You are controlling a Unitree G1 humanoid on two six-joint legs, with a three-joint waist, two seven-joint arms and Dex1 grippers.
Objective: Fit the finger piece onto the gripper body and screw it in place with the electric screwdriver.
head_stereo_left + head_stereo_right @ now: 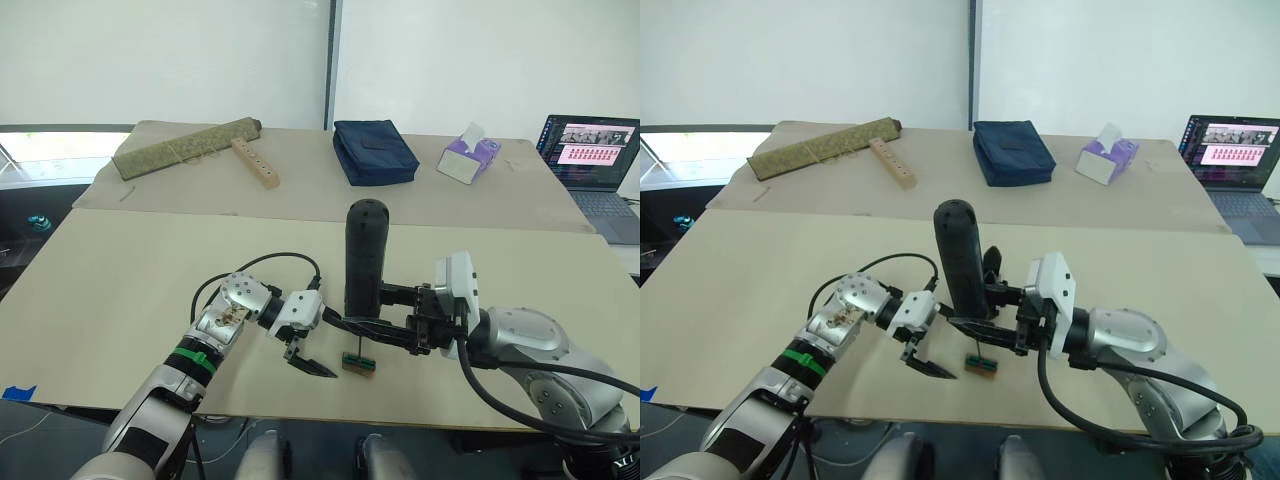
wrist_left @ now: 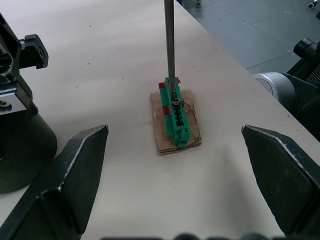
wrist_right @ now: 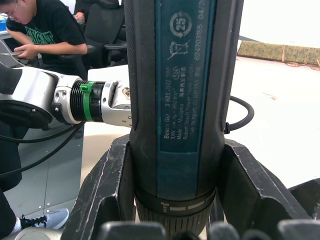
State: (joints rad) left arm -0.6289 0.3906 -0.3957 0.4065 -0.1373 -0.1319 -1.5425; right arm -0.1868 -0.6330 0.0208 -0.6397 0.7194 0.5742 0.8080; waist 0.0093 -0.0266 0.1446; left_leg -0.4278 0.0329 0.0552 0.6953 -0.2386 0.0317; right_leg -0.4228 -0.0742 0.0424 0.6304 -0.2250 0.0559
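The electric screwdriver (image 1: 364, 258) stands upright near the front edge of the table (image 1: 120, 280), rounded end up, clamped in my right end effector (image 1: 372, 322), whose two black fingers (image 3: 107, 187) press against its barrel on both sides. Its thin metal bit (image 2: 170, 47) points straight down with the tip on a screw in a small green block (image 2: 175, 117). That block sits on a brown cardboard-like square (image 2: 192, 137) lying flat on the table.

My left end effector (image 1: 312, 362) is at about 9 o'clock from the block, just beside it and not touching; its fingers (image 2: 67, 182) are spread wide with nothing between them, and the block lies ahead of the gap. In the left wrist view a chunky black part with a round base (image 2: 22, 145) stands on the table close to one finger; I can't tell for sure that it is the gripper body.

Toward 12 o'clock, on the far table section: a navy blue pouch (image 1: 374, 151). At 11 o'clock, a rolled olive mat (image 1: 185, 146) with a wooden strip with holes (image 1: 255, 162) beside it. At 1 o'clock, a purple tissue box (image 1: 468, 158), and at 2 o'clock an open laptop (image 1: 592, 160), screen on. A piece of blue tape (image 1: 18, 392) sits at the front corner at 8 o'clock. In the right wrist view a person in a black t-shirt (image 3: 47, 32) sits off to the side.
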